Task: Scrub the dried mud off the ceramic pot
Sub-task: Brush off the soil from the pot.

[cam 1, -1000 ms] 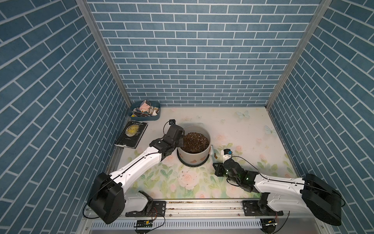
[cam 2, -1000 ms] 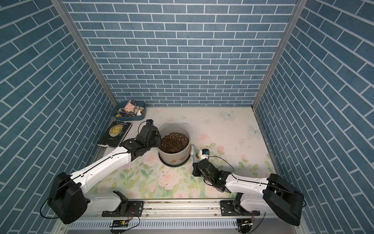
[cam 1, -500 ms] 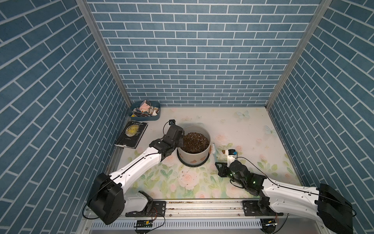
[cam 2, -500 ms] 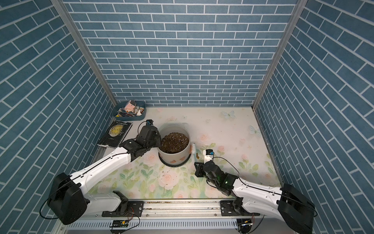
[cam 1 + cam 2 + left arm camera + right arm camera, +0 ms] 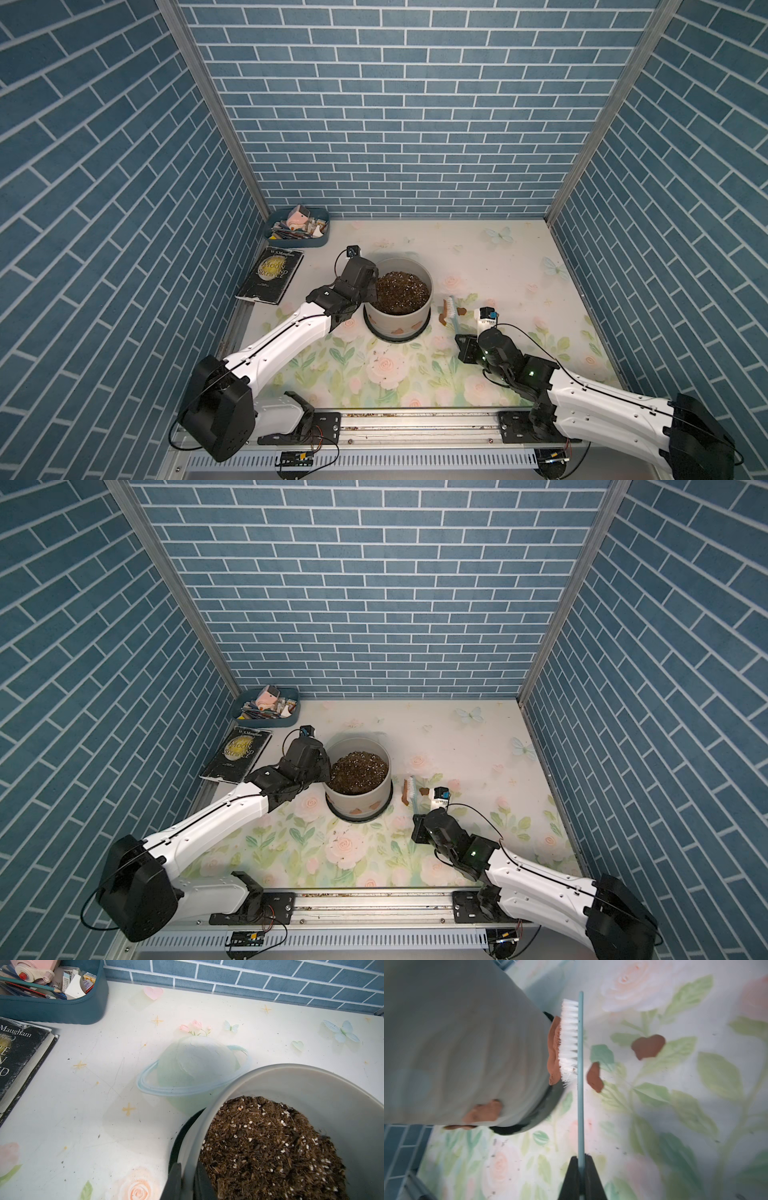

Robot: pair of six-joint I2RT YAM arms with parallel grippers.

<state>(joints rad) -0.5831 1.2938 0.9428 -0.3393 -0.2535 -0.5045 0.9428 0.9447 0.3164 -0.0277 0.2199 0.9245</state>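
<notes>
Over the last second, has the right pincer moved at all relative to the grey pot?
Yes. The right pincer, holding the blue-handled brush, has pulled back from the light-grey ceramic pot slightly rightward.

A blue tray [image 5: 318,242] of clutter sits beside a black book [image 5: 271,275] on the floral table [image 5: 519,266].

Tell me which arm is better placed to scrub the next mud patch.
Right. The right gripper holds the brush beside the ceramic pot; the left gripper is clamped on the pot's rim.
</notes>
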